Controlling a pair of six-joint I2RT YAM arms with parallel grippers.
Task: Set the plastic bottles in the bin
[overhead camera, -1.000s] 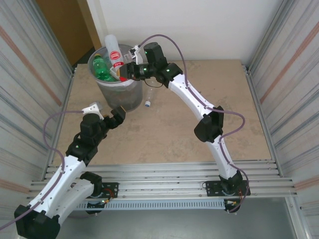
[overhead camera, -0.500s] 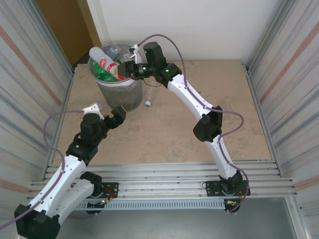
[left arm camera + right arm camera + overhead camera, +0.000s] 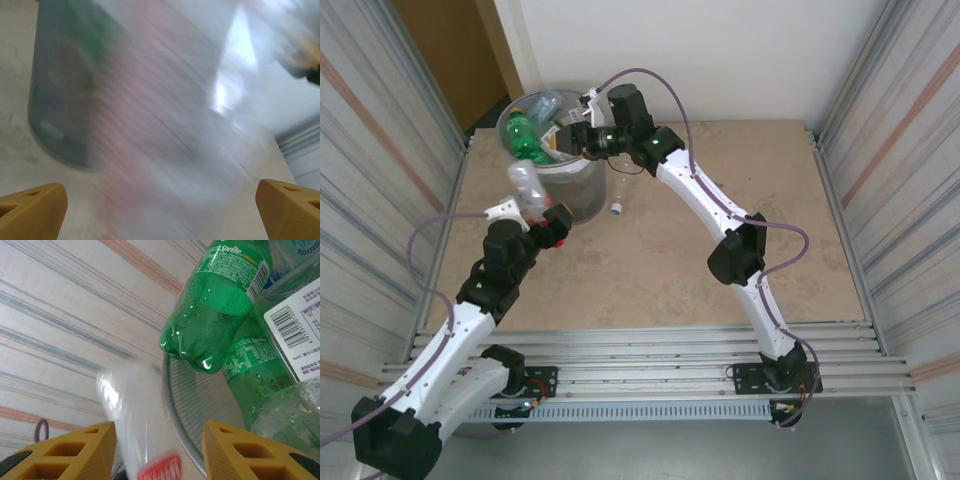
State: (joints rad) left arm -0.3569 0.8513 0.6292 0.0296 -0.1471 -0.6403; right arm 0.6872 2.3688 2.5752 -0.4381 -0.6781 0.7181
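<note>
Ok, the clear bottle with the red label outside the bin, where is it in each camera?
Top external: the clear bottle is left of centre, against the near left side of the bin.
Left wrist: a blurred pale, reddish streak down the middle, the bin behind it at left.
Right wrist: blurred, low and left of centre, just outside the bin's rim.
Shared landmark: the bin.

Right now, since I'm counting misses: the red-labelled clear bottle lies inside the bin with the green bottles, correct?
No: the red-labelled clear bottle is outside the bin, beside its wall near the left gripper, as the top external view shows. The green bottles are inside.
</note>
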